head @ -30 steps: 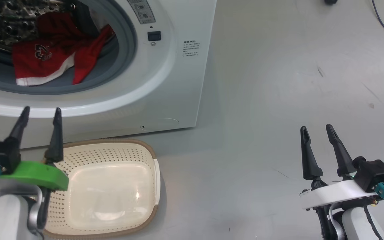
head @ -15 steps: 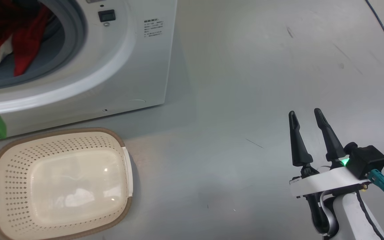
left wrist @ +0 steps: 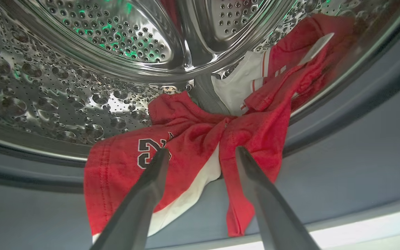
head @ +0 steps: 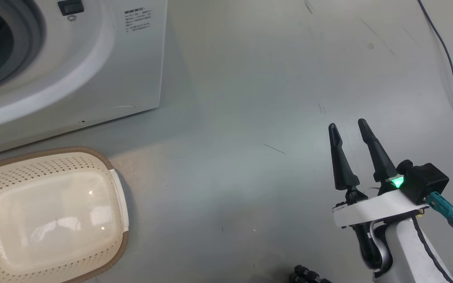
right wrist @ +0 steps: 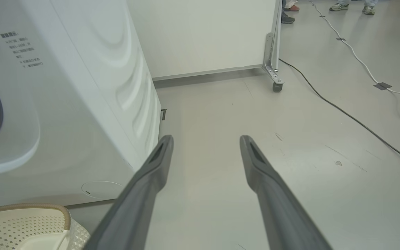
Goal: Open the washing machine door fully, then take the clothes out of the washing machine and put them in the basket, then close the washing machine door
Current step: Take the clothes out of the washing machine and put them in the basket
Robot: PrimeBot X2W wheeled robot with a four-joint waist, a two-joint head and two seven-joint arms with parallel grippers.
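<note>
The washing machine [head: 104,70] stands at the upper left of the head view, its opening uncovered; the washing machine door is out of view. Red and white clothes [left wrist: 186,135] lie at the drum's [left wrist: 82,69] front lip, draped over the grey gasket. My left gripper [left wrist: 201,150] is open, its fingers pointing at the clothes just short of them and holding nothing. The cream basket [head: 118,251] sits on the floor in front of the machine. My right gripper [head: 347,125] hangs open and empty over bare floor, far right of the basket.
A dark cable [head: 450,70] runs along the floor at the right. A white panel on a caster [right wrist: 277,85] stands behind the machine [right wrist: 82,104]. People's feet [right wrist: 339,6] show far off. The basket's rim [right wrist: 30,208] is at the right wrist view's lower left.
The head camera has swung right, so machine and basket slid left in its picture and my left gripper left it. Both grippers stay open.
</note>
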